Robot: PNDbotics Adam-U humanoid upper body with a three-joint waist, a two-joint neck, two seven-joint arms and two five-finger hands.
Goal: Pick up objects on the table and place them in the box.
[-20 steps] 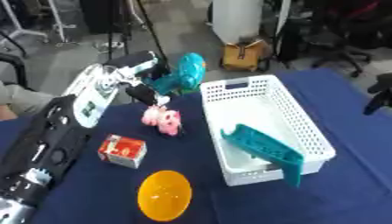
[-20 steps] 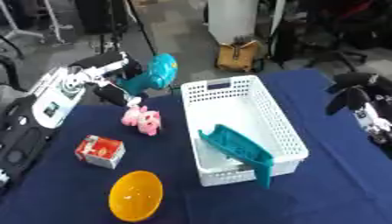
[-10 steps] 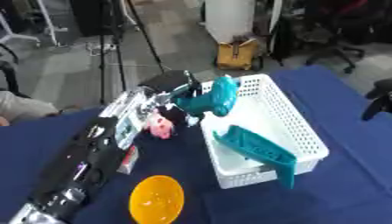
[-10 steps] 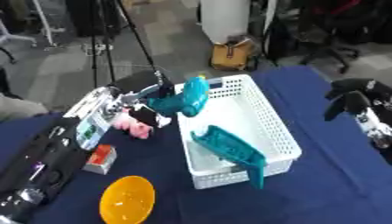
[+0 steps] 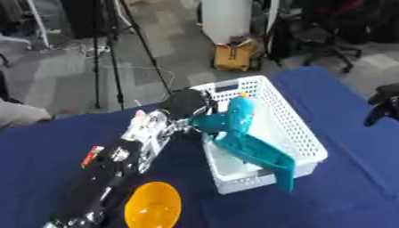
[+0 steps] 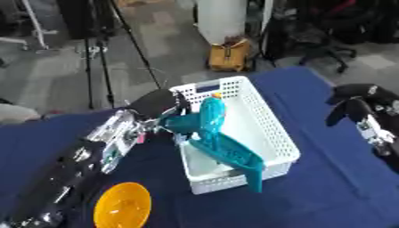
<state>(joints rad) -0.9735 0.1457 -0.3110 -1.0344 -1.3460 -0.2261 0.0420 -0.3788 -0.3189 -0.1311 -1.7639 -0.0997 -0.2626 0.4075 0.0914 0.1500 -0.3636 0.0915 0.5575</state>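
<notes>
My left hand is shut on a teal toy and holds it over the near left part of the white basket. A teal dustpan-like scoop lies in the basket, leaning over its front rim. An orange bowl sits on the blue table in front of my left arm. The pink toy and the red box are hidden behind my arm. My right hand hovers at the right edge, fingers curled, holding nothing.
The blue tablecloth covers the table. Beyond the far edge stand a tripod, a yellow bag and office chairs.
My left arm has swung right and carried the teal toy from beside the basket to above its inside. The camera has also tilted, shifting the whole view.
</notes>
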